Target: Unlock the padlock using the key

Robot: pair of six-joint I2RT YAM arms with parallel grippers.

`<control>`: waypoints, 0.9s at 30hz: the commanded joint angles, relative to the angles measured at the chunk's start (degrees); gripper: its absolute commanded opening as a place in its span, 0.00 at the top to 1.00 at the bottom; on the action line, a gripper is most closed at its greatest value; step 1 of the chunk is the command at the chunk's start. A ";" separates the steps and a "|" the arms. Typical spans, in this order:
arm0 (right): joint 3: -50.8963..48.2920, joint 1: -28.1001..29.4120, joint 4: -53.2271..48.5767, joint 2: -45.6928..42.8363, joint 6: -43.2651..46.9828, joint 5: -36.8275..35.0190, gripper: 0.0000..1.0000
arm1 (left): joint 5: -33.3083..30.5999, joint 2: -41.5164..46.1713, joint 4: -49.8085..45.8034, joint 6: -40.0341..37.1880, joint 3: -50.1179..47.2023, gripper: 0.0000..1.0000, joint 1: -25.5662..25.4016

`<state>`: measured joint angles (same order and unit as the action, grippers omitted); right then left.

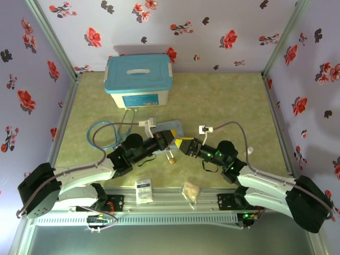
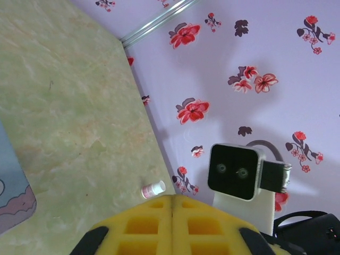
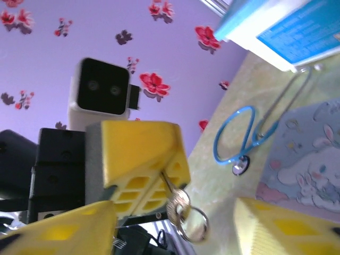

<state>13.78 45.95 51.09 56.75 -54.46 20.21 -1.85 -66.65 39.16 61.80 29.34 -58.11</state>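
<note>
Key [image 1: 171,158] | hanging from clenched left end effector [image 2: 172,202] | right end effector [image 1: 182,143] released

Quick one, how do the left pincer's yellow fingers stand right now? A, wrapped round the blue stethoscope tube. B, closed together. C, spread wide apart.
B: the left pincer shows its two yellow fingers meeting along one seam in its own wrist view, and the right wrist view has them nipping the key.
</note>
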 commanded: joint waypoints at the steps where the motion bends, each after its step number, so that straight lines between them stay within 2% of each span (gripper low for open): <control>1: 0.30 -0.53 9.32 1.66 -1.81 2.59 0.50 | 0.34 0.97 4.64 0.63 -1.79 1.00 0.29; 6: 0.11 -0.95 10.55 2.87 -2.50 2.63 0.59 | -0.60 2.78 4.00 0.34 -2.55 1.00 0.34; 9: 0.33 -0.96 9.84 3.03 -2.37 2.39 0.70 | -1.38 2.91 5.55 0.55 -3.43 1.00 0.37; 11: 0.52 -1.00 9.90 3.84 -2.41 2.63 0.70 | -1.55 2.49 7.19 0.83 -3.85 1.00 0.36; 14: 0.73 -0.95 10.76 5.27 -2.66 3.08 0.59 | -0.74 2.01 9.02 0.96 -3.74 1.00 0.36; 19: 0.76 -0.95 16.34 9.27 -4.84 4.51 0.57 | -0.45 2.60 9.33 0.63 -3.77 1.00 0.63; 25: -0.15 -0.96 24.88 13.41 -7.31 4.93 0.68 | -0.40 2.97 9.53 0.62 -4.11 1.00 0.80; 27: -0.25 -0.96 25.04 13.69 -7.37 4.85 0.76 | -0.47 3.19 9.12 0.51 -4.21 1.00 0.85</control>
<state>13.78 45.25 70.35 69.97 -60.90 24.34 -2.13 -64.62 45.87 62.50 25.71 -57.71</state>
